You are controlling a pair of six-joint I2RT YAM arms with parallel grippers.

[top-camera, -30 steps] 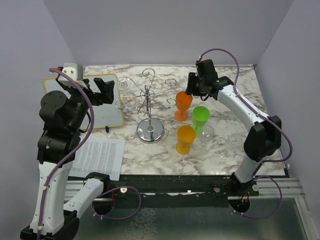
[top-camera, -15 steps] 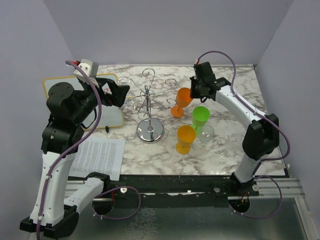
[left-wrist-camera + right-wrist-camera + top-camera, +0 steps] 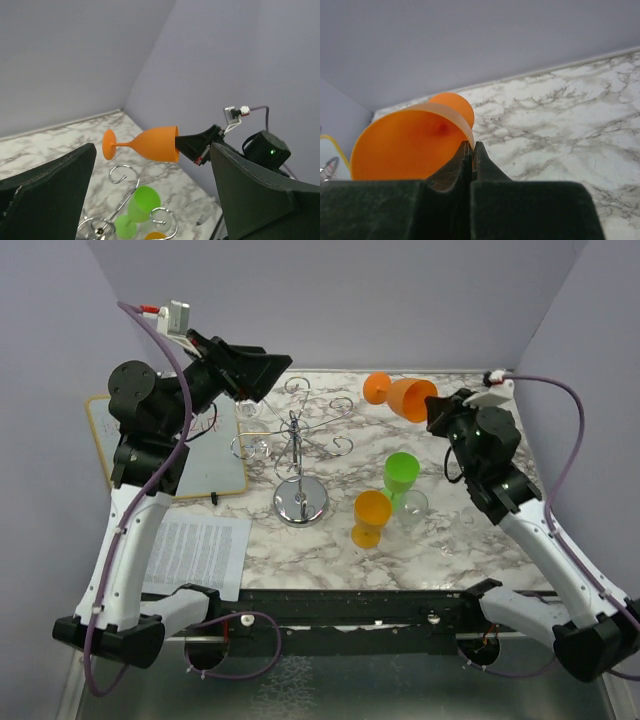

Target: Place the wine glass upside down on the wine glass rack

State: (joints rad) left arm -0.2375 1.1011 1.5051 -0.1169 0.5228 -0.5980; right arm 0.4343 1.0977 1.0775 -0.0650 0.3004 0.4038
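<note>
An orange wine glass (image 3: 408,398) hangs in the air at the back right, lying on its side with its foot pointing left. My right gripper (image 3: 437,411) is shut on its rim, one finger inside the bowl, as the right wrist view shows at the gripper (image 3: 472,145) and wine glass (image 3: 402,146). The chrome wine glass rack (image 3: 300,502) stands mid-table, its curled arms (image 3: 297,427) left of and below the held glass. My left gripper (image 3: 262,373) hovers open above the rack's left side, holding nothing. Between its fingers (image 3: 50,192) the left wrist view shows the wine glass (image 3: 152,144) and rack hooks (image 3: 121,172).
A green glass (image 3: 402,472), a second orange glass (image 3: 371,514) and a clear glass (image 3: 412,507) stand right of the rack. Clear glasses (image 3: 258,447) seem to hang on the rack's left arms. A whiteboard (image 3: 218,465) and a printed sheet (image 3: 198,552) lie at the left.
The right gripper closed on the orange glass, lifted it off the table and tipped it sideways, moving back and right. The left arm rose and swung over the rack.
</note>
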